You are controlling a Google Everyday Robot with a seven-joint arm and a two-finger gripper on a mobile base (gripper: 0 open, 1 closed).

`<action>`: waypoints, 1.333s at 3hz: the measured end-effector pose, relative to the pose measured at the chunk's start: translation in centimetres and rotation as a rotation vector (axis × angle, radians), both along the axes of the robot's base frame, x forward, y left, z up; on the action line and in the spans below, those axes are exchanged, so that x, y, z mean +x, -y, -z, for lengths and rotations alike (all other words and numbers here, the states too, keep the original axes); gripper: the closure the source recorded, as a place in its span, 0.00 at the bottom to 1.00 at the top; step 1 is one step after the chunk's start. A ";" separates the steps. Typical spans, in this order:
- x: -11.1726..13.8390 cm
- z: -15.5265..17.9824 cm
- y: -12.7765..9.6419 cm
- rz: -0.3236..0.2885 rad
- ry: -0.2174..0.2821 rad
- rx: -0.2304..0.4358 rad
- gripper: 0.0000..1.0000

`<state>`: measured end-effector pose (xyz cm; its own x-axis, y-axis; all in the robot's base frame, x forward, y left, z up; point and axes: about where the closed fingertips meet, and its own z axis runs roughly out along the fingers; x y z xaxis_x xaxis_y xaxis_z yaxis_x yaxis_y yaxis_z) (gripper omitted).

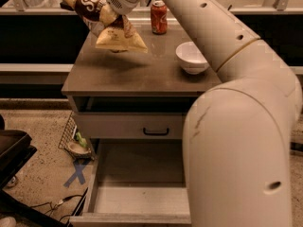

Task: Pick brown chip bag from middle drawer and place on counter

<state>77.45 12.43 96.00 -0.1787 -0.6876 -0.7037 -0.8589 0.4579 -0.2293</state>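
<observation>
Item 1. Two-finger gripper [110, 13] on a thick white robot arm [236, 103]: at the top left of the view, raised above the far left part of the cabinet top. Pinching item 2 between its fingers.

Item 2. Crinkled brown chip bag [90, 4], dark brown patch with white script, yellow-tan ends: clamped in the gripper and clear of every surface. The brown patch sticks out to the gripper's left; a yellow-tan end hangs just below it.

Item 3. Glossy grey-brown counter [142, 72], slab top of a grey cabinet: directly beneath the gripper and bag, not touching them.

Item 4. Red drink can [158, 17]: upright on the counter, near the gripper's right.

Item 5. Round white bowl [191, 57]: on the counter, further right of and below the gripper.

Item 6. Grey drawer front with small black handle [156, 131]: below the counter, closed.

Item 7. Wide shallow grey middle drawer [137, 200]: pulled out, far below the gripper, pale floor showing.

Item 8. Blue tape cross [76, 174]: on the speckled floor, left of the drawer.
</observation>
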 end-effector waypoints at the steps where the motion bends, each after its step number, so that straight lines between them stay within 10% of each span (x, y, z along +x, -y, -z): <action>1: 0.6 0.4 -0.2 0.004 -0.001 0.006 0.87; 4: 0.6 1.3 -0.9 -0.006 -0.012 0.001 0.17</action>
